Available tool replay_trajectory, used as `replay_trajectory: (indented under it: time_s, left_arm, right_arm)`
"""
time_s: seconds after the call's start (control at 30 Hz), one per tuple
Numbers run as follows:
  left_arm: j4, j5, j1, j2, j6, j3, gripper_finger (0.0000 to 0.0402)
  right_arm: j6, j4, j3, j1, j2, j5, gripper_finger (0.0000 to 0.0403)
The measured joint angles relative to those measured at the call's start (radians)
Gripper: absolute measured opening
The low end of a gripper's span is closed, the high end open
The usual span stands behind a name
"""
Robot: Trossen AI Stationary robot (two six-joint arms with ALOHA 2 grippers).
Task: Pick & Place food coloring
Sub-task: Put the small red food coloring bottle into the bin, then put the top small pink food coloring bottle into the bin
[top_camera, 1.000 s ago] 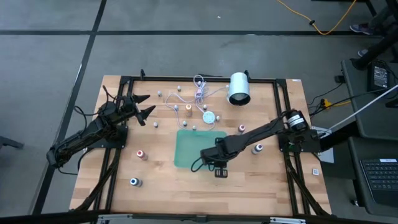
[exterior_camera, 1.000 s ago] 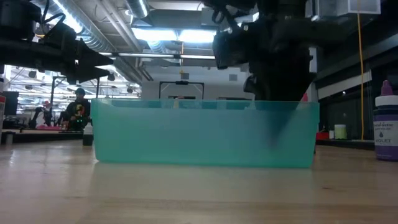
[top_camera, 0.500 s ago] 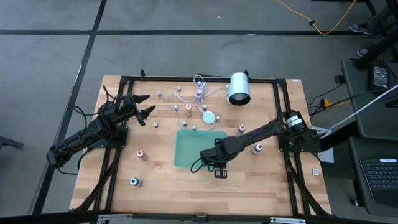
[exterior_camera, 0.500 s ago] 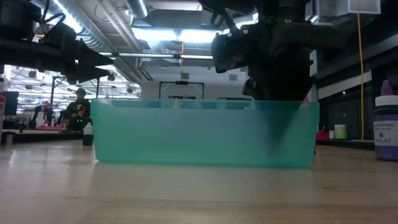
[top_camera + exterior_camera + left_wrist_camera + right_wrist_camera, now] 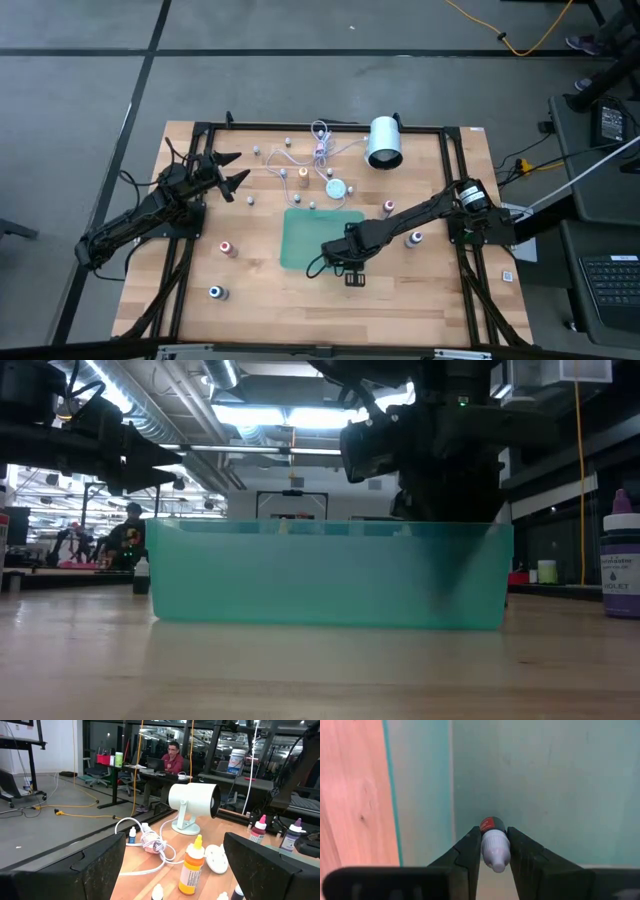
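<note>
So the right gripper is parked low over the green tray, near its lower right edge in the high view, fingers clamped on a tiny food coloring bottle, presumably so it can be let go inside the walls rather than on the surface. The bottle is seen upright between the fingers: pale whitish cap, dark body with a red band. The left gripper is kept waiting at upper left, fingers spread apart and empty.
</note>
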Motion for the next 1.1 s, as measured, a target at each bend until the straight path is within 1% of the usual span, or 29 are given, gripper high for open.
replay_trajectory:
  time_s: [0.3,0.6,0.8,1.1]
  left_arm:
    - [0.0,0.0,0.0,0.0,0.0,0.0,0.0333]
    - [0.0,0.0,0.0,0.0,0.0,0.0,0.0333]
    - [0.0,0.0,0.0,0.0,0.0,0.0,0.0333]
    - [0.0,0.0,0.0,0.0,0.0,0.0,0.0333]
  right_arm:
    - [0.0,0.0,0.0,-0.006,0.0,-0.001,0.0129]
    - [-0.012,0.003,0.0,-0.014,0.0,-0.001,0.0131]
    - [-0.022,-0.005,0.0,-0.014,-0.001,-0.026,0.0131]
    - [-0.026,-0.014,0.001,-0.028,-0.043,-0.019,0.0133]
